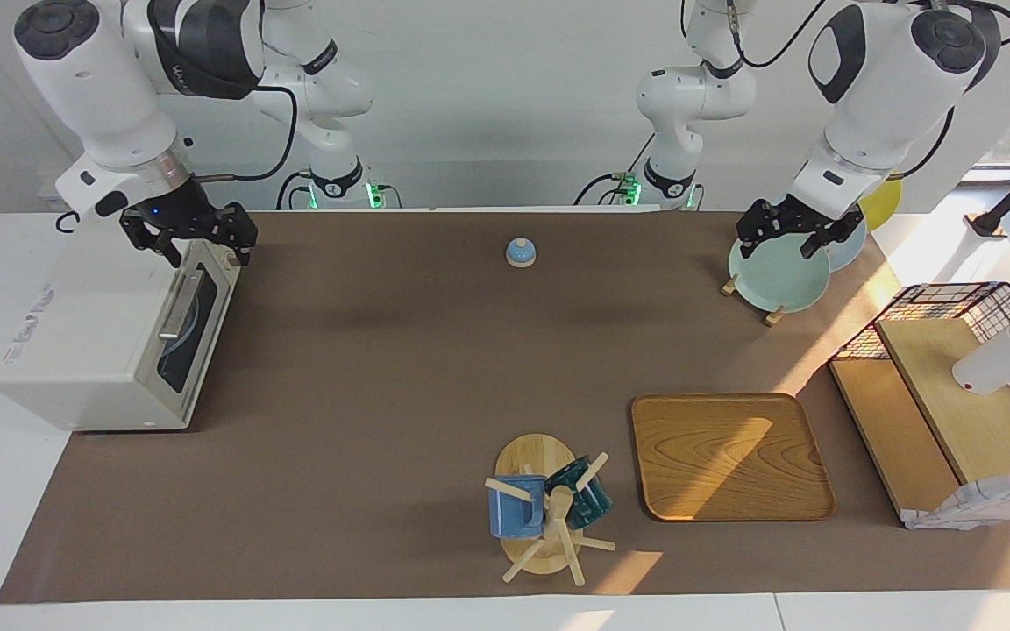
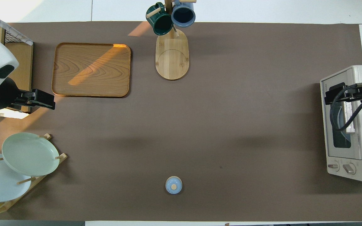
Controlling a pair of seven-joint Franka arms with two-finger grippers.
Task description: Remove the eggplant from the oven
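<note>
Oven (image 1: pixel 110 350): off-white box at the right arm's end of the table, glass door shut.
Eggplant: not visible in either view — the dark glass shows only a rounded shape.
Right gripper (image 1: pixel 202 245): over the oven's door edge nearest the robots, fingers spread, holding nothing.
Left gripper (image 1: pixel 781 238): over bare table between the tray and the green plate (image 1: pixel 777 276), fingers apart, empty.
Both views: door handle (image 1: pixel 179 302).
Overhead view only: oven knobs (image 2: pixel 341 167).
Surroundings: tray (image 1: pixel 729 456), mug tree (image 1: pixel 549 508), blue lid (image 1: pixel 520 252) — all well apart from the oven.
</note>
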